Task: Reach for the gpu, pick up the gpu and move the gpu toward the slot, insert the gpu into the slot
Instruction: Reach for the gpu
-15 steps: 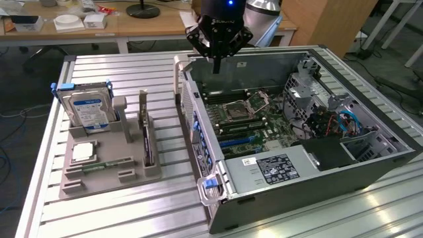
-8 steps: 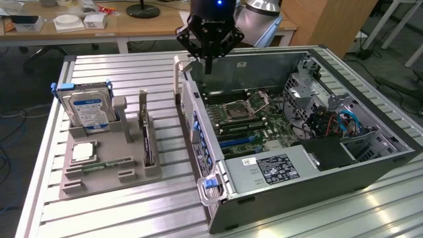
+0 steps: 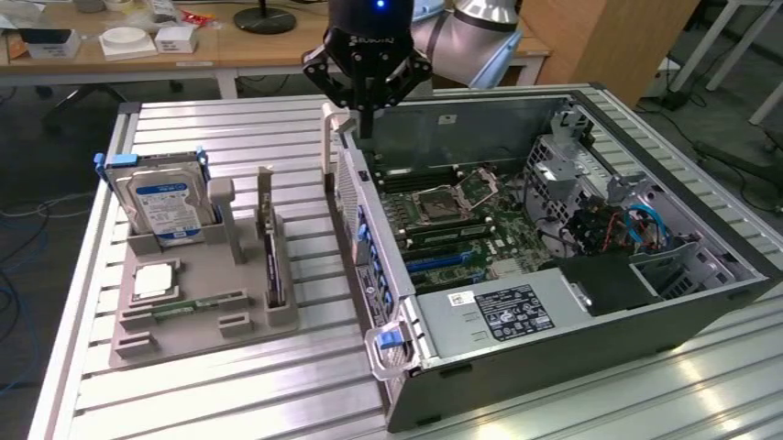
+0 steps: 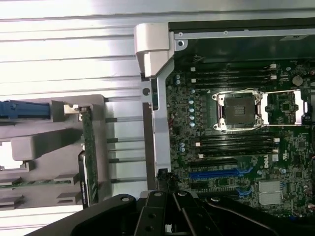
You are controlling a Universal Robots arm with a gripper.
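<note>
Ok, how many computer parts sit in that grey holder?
4: the blue-labelled hard drive upright at the back, the gpu standing on edge beside it, a silver chip and a memory stick lying flat in front.

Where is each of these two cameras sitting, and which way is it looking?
Exterior view: off the arm, raised, looking down slantwise at the slatted metal table; black claw and arm show.
Wrist view: on the wrist, looking down past the claw.
Shared: green motherboard in open black computer case, green-and-dark gpu card in grey holder.
</note>
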